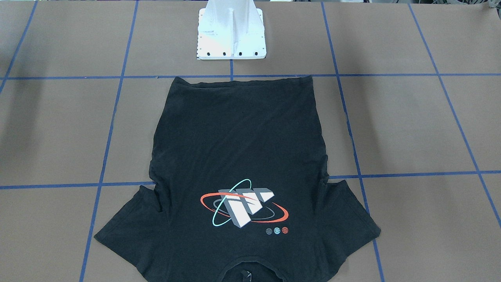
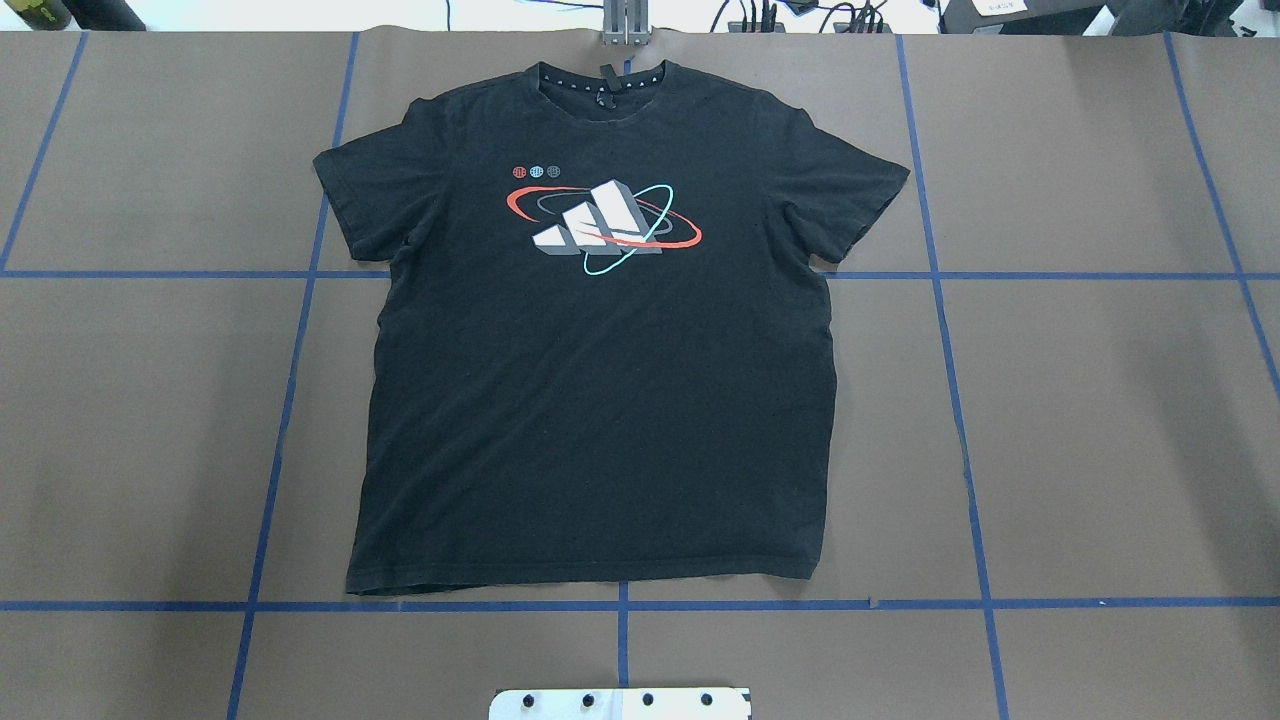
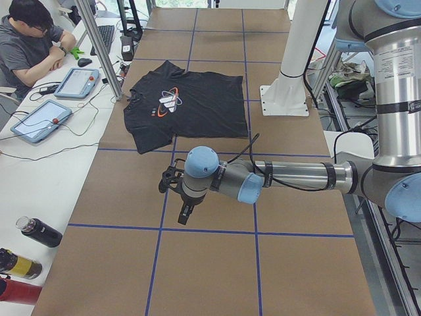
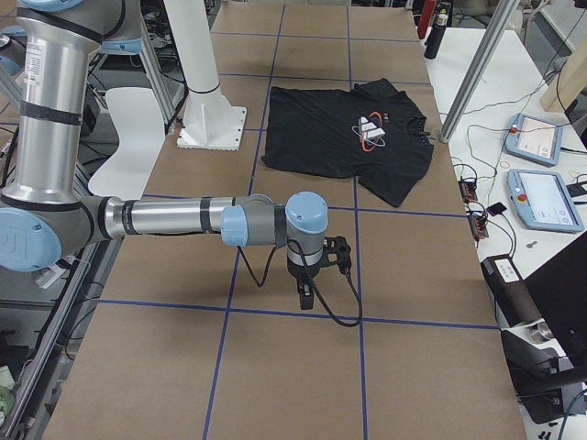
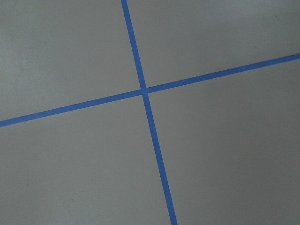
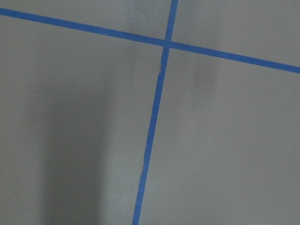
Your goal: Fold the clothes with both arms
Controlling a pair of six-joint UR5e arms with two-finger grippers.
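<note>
Black T-shirt (image 2: 600,400), one; arms (image 3: 289,176) (image 4: 174,218), two

Silver arms (image 3: 299,175), light-blue joint caps (image 3: 200,161)

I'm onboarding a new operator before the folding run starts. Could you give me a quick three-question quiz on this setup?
1. True or false: the black T-shirt lies spread flat, large print up, and neither the left arm nor the right arm touches it.
2. Which part of the T-shirt lies nearest the white pedestal base? A) collar B) bottom hem C) a sleeve
3. How many small round marks sit beside the large print?
Key: 1 true; 2 B; 3 three.
</note>
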